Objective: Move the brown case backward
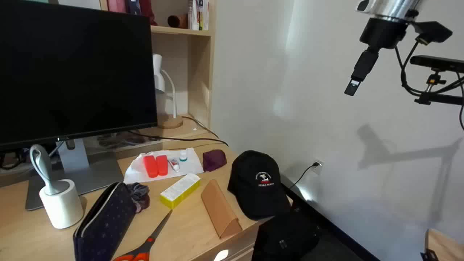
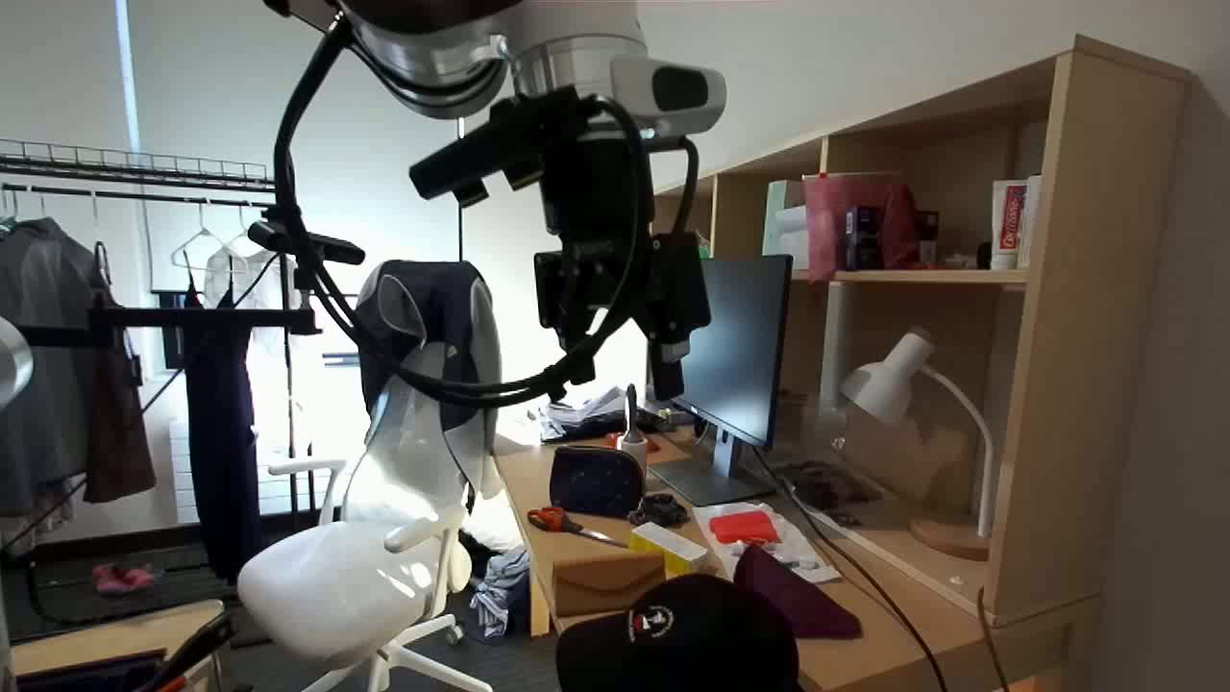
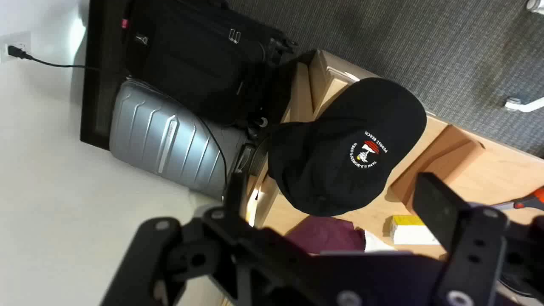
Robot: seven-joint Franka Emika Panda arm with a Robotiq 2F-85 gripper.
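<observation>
In an exterior view, the brown folding case (image 1: 219, 210) — presumably the one meant — is standing tent-like near the edge of the desk (image 1: 188, 233), just beside the black baseball cap (image 1: 258, 186) and near the yellow-and-white box (image 1: 180, 190); the gripper (image 1: 352, 87) is hanging high and well apart, seen edge-on. In an exterior view, the fingers (image 2: 666, 375) are standing apart, gripping nothing. In the wrist view, the cap is showing below, between them — the case is lying off beside one fingertip. A good approach would probably be shifting over the case before descending, straddling its ridge across the narrow width, clearing the cap, squeezing lightly and drawing it back without bumping the maroon pouch (image 3: 327, 235).
</observation>
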